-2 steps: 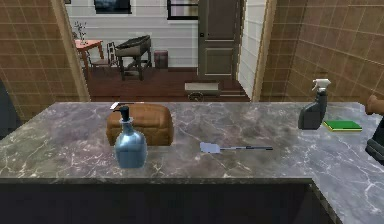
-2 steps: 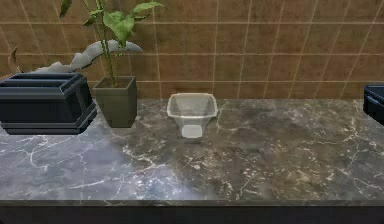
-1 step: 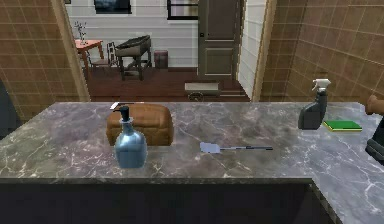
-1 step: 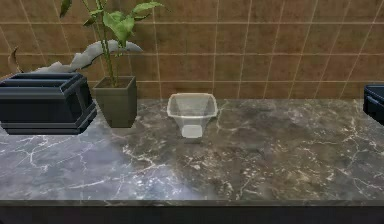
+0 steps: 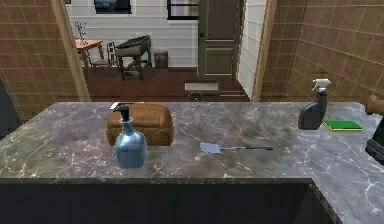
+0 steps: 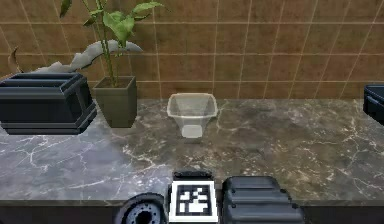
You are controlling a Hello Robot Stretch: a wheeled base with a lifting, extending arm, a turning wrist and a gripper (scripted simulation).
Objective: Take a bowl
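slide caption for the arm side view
Pale bowl on a marble counter, right of a potted plant and black box, tiled wall behind

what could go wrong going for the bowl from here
1. The bowl stands close to the potted plant, so a reach that drifts that way may knock the plant or catch its leaves.
2. The bowl sits far back on the counter, near the wall, and narrows to a small base, so a nudge might tip it or push it away.
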